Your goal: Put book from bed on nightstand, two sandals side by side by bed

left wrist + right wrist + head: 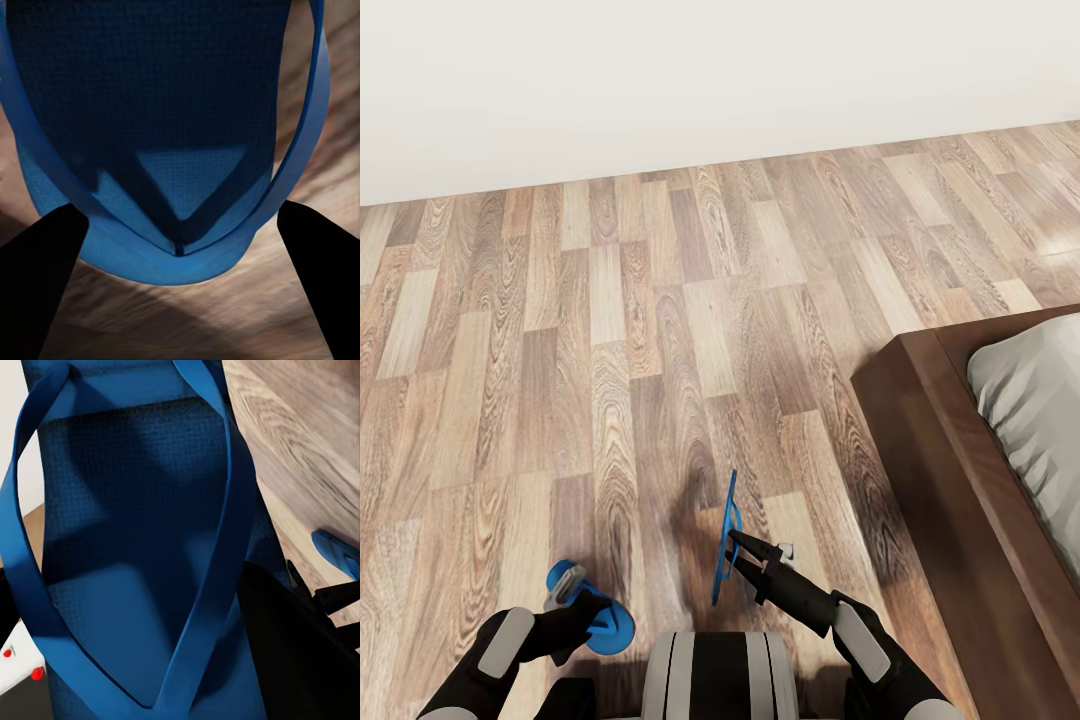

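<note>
Now right gripper (745, 553) clamps one sandal (724, 540) on edge above floor (660, 330); left gripper (568, 592) wide around other sandal (600, 622). Pairing beside bed (950, 480) pending.

Your left arm (510, 650) and right arm (860, 630) are black, each with a pale grey forearm panel. Each claw, left (567, 590) and right (745, 555), has slim black fingers (37, 285). Your trunk (720, 675) is grey with black stripes.
</note>
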